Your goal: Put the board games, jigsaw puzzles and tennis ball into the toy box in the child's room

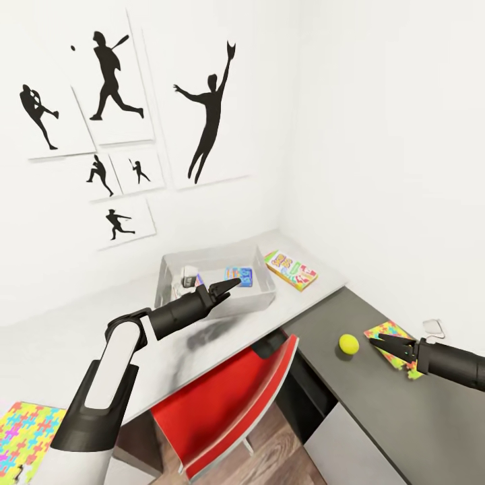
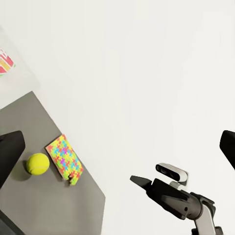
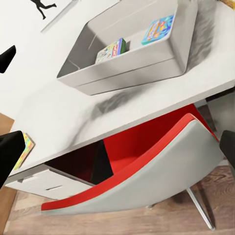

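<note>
Head view shows the light grey plastic toy box standing on the light wing of the L-shaped table, toward the back wall. Two printed board game boxes already lie inside it, one blue-lidded and one paler. A third, yellow-orange board game lies flat on the table just beside the toy box, toward the corner where the two wings meet.

On the dark wing, the small yellow-green tennis ball rests close to a multicoloured jigsaw puzzle square. They look nearly touching in the left wrist view; contact cannot be confirmed. A second jigsaw puzzle lies at the left end of the light wing. A red and grey chair is tucked under the table.

The left claw hovers over the toy box's near rim, its fingers spread wide apart and nothing visible between them. The right claw is released and empty, jaws spread, high above the table and pointing across toward the chair and the light wing.

Judged step: picking up the tennis ball with the right claw. Recommendation: centre the spread jaws on the ball before clenching, descend straight to avoid nudging it into a roll, and keep the lower finger clear of the puzzle's edge. Three toys besides the ball remain outside the toy box.
</note>
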You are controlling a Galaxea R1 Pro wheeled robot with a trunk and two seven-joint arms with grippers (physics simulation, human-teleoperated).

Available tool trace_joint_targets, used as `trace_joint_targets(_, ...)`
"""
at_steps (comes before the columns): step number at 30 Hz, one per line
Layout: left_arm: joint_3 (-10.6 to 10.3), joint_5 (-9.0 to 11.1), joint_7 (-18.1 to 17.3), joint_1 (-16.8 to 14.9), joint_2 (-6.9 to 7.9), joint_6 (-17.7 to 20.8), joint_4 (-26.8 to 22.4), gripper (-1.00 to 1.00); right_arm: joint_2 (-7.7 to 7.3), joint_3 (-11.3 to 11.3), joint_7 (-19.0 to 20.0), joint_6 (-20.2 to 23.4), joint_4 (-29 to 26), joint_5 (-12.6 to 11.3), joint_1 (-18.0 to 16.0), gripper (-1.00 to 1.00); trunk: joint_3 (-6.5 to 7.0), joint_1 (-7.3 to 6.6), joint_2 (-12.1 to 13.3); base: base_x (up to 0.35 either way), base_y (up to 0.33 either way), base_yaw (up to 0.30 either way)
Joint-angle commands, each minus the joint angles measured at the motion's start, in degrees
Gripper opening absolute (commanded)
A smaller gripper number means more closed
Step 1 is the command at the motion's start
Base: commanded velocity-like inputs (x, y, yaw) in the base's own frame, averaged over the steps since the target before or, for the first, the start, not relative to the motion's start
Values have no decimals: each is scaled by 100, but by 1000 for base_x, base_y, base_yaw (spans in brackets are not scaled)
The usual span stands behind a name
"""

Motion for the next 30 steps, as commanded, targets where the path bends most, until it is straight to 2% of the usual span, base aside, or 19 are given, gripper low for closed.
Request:
trace_joint_targets(1, 7, -38, -39, -5, -3, 21, 1, 100, -1, -3, 15, 24, 0, -1, -5, 100, -1, 4, -11, 0, 0, 0)
trace_joint_targets(10, 22, -45, -37, 4, 29, 14, 125, 100, -1, 12, -2, 21, 2, 17, -11, 100, 84, 4, -11, 0, 0, 0)
trace_joint_targets(18, 27, -79, -36, 10, 38, 10, 164, 100, 2, 17, -4, 26, 3, 133, -13, 100, 160, 4, -11, 0, 0, 0)
trace_joint_targets(30, 34, -329, -35, 13, 29, 15, 180, 100, 3, 13, -2, 37, 3, 241, -22, 100, 274, 4, -11, 0, 0, 0)
